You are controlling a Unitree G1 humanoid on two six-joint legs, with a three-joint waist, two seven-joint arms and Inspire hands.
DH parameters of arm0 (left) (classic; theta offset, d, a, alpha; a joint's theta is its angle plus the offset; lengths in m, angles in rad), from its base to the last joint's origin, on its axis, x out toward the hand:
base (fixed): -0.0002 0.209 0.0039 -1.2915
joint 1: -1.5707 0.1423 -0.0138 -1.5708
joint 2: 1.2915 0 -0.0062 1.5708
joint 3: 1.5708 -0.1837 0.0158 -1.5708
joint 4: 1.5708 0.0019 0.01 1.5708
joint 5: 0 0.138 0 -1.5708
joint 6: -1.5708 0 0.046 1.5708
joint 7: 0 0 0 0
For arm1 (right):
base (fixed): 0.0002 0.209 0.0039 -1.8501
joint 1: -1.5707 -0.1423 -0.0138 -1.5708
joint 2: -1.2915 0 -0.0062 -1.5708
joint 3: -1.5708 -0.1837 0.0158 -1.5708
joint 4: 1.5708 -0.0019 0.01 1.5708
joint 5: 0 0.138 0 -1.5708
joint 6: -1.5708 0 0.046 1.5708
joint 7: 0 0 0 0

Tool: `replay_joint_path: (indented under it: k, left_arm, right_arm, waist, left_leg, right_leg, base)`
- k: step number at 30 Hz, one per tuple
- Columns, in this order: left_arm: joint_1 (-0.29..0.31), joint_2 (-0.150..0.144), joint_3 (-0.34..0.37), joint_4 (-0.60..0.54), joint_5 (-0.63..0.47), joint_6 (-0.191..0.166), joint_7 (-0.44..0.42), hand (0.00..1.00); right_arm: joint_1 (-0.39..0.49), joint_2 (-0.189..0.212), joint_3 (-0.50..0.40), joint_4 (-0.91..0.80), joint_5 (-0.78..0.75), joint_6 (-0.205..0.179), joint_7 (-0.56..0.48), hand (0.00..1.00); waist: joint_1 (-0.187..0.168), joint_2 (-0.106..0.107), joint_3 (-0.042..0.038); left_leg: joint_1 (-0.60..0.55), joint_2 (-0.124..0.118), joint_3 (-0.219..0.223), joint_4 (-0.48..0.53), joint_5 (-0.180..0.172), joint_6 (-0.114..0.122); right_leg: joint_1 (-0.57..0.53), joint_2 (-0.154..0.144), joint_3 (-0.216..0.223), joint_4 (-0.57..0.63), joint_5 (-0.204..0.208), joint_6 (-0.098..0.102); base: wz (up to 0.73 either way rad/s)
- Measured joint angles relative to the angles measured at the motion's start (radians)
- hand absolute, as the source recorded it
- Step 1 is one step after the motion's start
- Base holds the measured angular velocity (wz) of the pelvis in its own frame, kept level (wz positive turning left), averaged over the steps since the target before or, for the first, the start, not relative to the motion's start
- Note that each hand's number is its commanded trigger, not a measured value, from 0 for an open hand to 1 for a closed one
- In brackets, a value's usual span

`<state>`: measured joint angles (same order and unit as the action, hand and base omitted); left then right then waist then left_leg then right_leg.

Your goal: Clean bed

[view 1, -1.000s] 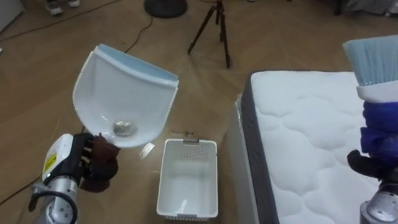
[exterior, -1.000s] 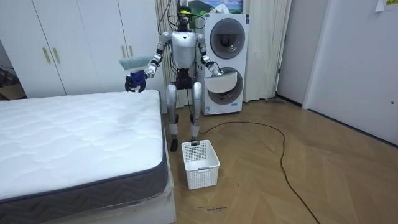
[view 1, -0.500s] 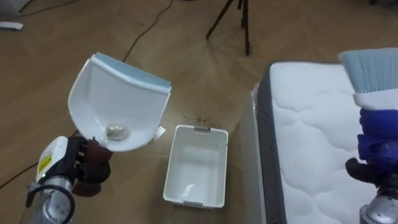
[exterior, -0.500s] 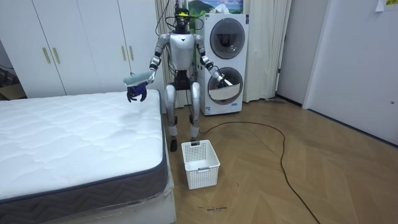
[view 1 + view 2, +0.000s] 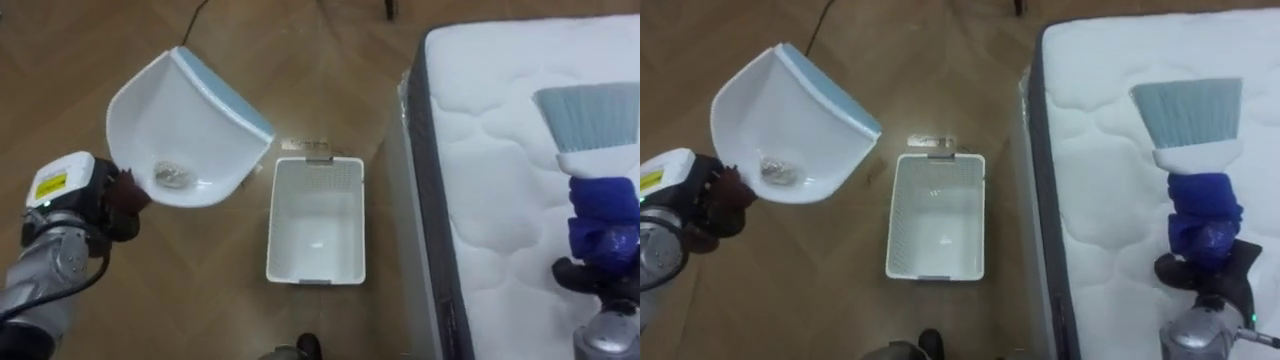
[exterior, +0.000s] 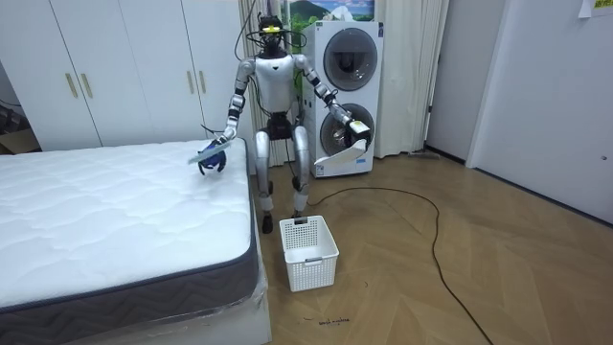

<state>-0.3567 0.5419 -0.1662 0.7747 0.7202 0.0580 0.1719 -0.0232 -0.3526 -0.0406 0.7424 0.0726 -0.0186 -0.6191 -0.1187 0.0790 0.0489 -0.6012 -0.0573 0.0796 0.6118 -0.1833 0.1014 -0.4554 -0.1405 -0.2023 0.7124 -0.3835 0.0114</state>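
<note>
White dustpan, clenched in my left hand, has dropped left of the basket (dumping next?); right hand grips brush.

Both eye views look steeply down from the robot's head, close above the white basket and the bed edge. The room view faces the robot from farther off, showing the same basket and bed.

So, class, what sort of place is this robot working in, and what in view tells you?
Most likely a bedroom in a home, or a mock-up of one: a bare white mattress, tall white wardrobe doors behind it, and stacked washing machines against the wall.
</note>
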Motion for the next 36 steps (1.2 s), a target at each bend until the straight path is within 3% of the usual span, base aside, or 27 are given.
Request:
replay_joint_path:
  k: [5, 10, 17, 23, 29, 33, 36]
  left_arm:
    - [0.000, 0.006, -0.012, 0.014, 0.062, 0.002, 0.013, 1.00]
    - [-0.003, 0.076, -0.115, 0.018, 0.110, 0.011, 0.013, 1.00]
    - [-0.010, 0.077, -0.166, 0.045, 0.138, 0.023, 0.000, 1.00]
    - [-0.013, 0.110, -0.222, 0.072, 0.147, 0.031, -0.092, 1.00]
    - [-0.018, 0.129, -0.237, 0.112, 0.146, 0.072, -0.181, 1.00]
    - [-0.023, 0.150, -0.279, 0.130, 0.146, 0.083, -0.231, 1.00]
    - [-0.040, 0.151, -0.280, 0.145, 0.136, 0.102, -0.280, 1.00]
  right_arm:
    - [0.018, 0.000, 0.030, 0.013, -0.014, 0.000, 0.002, 0.00]
    - [0.020, 0.000, 0.050, -0.003, -0.071, -0.003, -0.001, 0.00]
    - [0.014, 0.000, 0.063, -0.008, -0.131, -0.006, -0.004, 0.00]
    - [0.011, -0.001, 0.080, -0.031, -0.174, -0.004, 0.001, 0.00]
    - [0.010, -0.001, 0.093, -0.059, -0.198, -0.002, -0.002, 0.00]
    - [0.014, -0.002, 0.099, -0.087, -0.215, 0.008, -0.003, 0.00]
    - [0.015, -0.003, 0.099, -0.099, -0.232, 0.009, -0.003, 0.00]
  waist:
    - [-0.029, 0.030, -0.0011]
    - [-0.063, 0.037, -0.0018]
    - [-0.075, 0.038, -0.0017]
    - [-0.082, 0.042, -0.0024]
    - [-0.101, 0.048, -0.0027]
    - [-0.120, 0.070, -0.0163]
    - [-0.123, 0.079, -0.0168]
  left_leg:
    - [-0.015, -0.002, 0.014, 0.007, -0.001, 0.002]
    - [-0.047, -0.004, 0.024, 0.017, -0.002, 0.002]
    - [-0.066, -0.005, 0.040, 0.032, -0.006, 0.002]
    - [-0.087, 0.005, 0.056, 0.048, -0.008, -0.001]
    - [-0.095, 0.001, 0.077, 0.049, -0.009, -0.001]
    - [-0.094, -0.003, 0.084, 0.048, -0.009, -0.002]
    - [-0.092, 0.001, 0.093, 0.045, -0.009, -0.002]
  right_leg:
    - [-0.024, -0.004, 0.009, 0.019, -0.013, 0.001]
    - [-0.073, -0.013, 0.022, 0.052, -0.020, -0.002]
    - [-0.113, -0.017, 0.050, 0.095, -0.037, -0.004]
    - [-0.143, -0.017, 0.057, 0.117, -0.041, -0.012]
    - [-0.175, -0.027, 0.080, 0.151, -0.051, -0.015]
    - [-0.179, -0.026, 0.090, 0.161, -0.061, -0.013]
    - [-0.186, -0.024, 0.101, 0.164, -0.061, -0.013]
  base:
    - [-0.03]
    - [-0.03]
    - [-0.04]
    - [-0.06]
    - [-0.05]
    - [0.00]
    - [-0.08]
